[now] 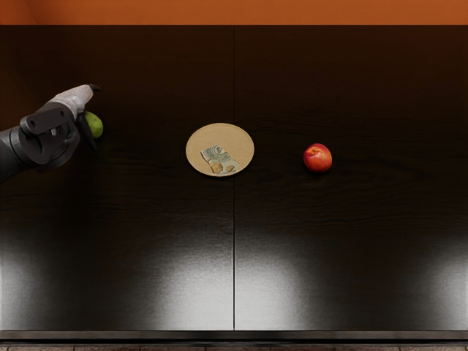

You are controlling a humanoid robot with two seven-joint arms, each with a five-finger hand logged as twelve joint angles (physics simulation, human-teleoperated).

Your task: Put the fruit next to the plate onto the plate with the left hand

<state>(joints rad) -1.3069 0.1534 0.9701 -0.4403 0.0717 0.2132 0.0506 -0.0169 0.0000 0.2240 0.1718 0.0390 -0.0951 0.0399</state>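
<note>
A tan round plate [219, 149] with a printed pattern lies at the middle of the dark table. To its right, a hand's width away, rests a red apple [317, 157]. Far to the left a green fruit [96, 126] shows only in part, behind my left hand [89, 115]. That arm comes in from the left edge and the fingers are open beside the green fruit. I cannot tell whether the fruit is lifted off the table. The right arm is out of view.
The black glossy table [234, 248] has a seam running front to back through its centre. An orange wall [234, 11] lines the far edge. The table's front edge runs along the bottom of the picture.
</note>
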